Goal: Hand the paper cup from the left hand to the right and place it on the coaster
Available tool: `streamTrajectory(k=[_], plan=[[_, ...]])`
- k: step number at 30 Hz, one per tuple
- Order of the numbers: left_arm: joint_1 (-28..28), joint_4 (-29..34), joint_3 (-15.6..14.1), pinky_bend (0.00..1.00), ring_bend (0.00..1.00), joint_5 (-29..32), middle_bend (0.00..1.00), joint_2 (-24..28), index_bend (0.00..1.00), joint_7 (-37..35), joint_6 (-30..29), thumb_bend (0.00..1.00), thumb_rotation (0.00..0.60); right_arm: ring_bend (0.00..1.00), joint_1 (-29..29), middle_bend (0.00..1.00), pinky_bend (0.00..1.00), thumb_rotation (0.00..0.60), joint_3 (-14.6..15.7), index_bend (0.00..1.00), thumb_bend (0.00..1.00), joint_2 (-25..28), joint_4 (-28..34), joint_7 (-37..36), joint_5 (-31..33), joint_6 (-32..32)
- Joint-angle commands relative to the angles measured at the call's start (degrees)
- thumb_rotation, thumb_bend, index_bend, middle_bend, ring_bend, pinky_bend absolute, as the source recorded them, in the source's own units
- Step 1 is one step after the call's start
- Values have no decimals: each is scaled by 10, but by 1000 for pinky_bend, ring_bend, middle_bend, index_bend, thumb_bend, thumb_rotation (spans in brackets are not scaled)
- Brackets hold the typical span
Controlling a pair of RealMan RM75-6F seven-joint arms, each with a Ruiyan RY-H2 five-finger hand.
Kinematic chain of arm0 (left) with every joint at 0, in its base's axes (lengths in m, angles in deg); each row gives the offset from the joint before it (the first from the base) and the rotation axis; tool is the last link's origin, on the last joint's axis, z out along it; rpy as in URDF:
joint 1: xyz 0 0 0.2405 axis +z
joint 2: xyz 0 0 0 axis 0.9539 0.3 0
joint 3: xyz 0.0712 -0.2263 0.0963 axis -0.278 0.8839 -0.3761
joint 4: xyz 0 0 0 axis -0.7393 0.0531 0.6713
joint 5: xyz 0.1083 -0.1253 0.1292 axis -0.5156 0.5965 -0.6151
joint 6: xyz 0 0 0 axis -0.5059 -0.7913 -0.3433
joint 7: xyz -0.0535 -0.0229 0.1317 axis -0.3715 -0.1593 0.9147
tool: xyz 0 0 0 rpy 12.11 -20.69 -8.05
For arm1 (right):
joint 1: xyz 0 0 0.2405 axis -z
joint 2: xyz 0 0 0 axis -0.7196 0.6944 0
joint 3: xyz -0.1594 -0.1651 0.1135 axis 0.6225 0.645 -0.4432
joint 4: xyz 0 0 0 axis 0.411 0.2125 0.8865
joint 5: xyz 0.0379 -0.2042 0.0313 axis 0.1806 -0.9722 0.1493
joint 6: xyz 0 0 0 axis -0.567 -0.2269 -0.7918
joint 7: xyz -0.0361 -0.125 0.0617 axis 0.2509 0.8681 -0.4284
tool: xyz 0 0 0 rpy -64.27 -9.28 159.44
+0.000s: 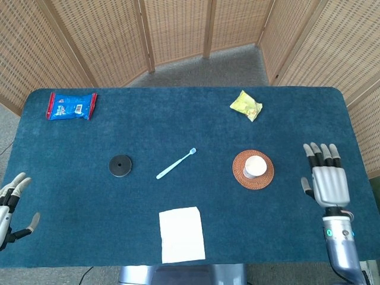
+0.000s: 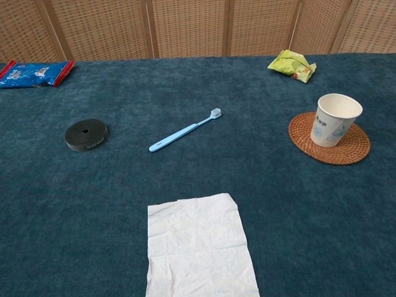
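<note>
- Head view: cup stands upright on coaster, toward the tabletop's right edge.
- Right hand near that edge, fingers spread, empty.
- Left hand at the left edge, fingers apart, empty.

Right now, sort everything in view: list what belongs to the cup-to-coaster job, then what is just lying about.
Job: paper cup standing on the coaster; right hand and left hand, both empty, fingers spread.

Lying about: toothbrush, black tape roll, white paper sheet, blue snack packet, yellow-green packet.

Left hand and right hand both hover empty, fingers spread apart.
</note>
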Motion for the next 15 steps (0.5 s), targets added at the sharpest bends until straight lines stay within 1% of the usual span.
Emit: streamTrajectory(k=[1,6,11,15], plan=[[18,-6,0,0,0,-8,0,-14,0,20,-31,464,587,0,29,0,0,600,14,0,405,14,10,-22,-17,15],[26,-8,-16,0,0,-43,0,-9,0,20,-41,464,591,0,57,0,0,600,20,0,398,31,20,-38,-42,26],[23,-8,-12,0,0,-38,0,-12,0,14,-36,464,590,0,73,0,0,600,15,0,397,31,7,-67,-46,16],[20,-7,-8,0,0,-35,0,-18,0,24,-30,464,591,0,82,0,0,600,11,0,397,29,-2,-78,-51,9]])
